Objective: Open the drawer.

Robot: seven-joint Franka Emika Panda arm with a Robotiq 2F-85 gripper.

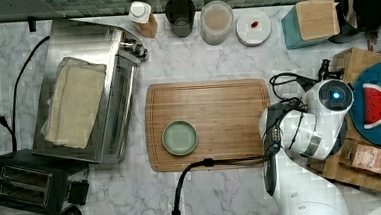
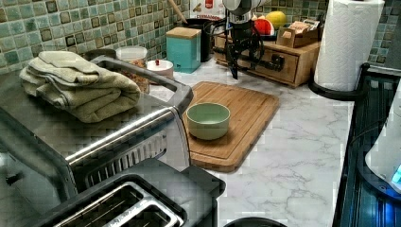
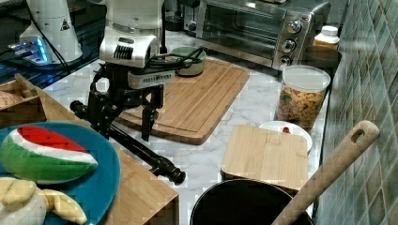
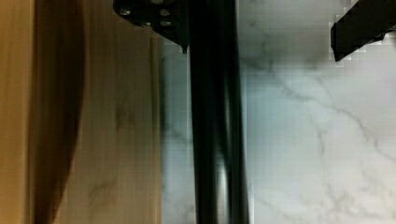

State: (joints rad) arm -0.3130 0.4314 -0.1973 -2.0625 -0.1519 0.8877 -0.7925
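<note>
1. A marble counter (image 3: 244,110) under a tiled wall.
2. The drawer (image 3: 141,192) sits in a wooden box at the right view's lower left.
3. The gripper (image 3: 126,130) is spread wide, its fingers (image 3: 149,117) straddling the handle (image 3: 141,152) without clamping it.
4. Beyond lies a cutting board (image 3: 202,96).

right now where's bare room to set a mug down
Free: the cutting board right of the green bowl in the top view, and the marble below the board. Crowded: the backsplash row of jars, and around the end effector at the drawer handle.
</note>
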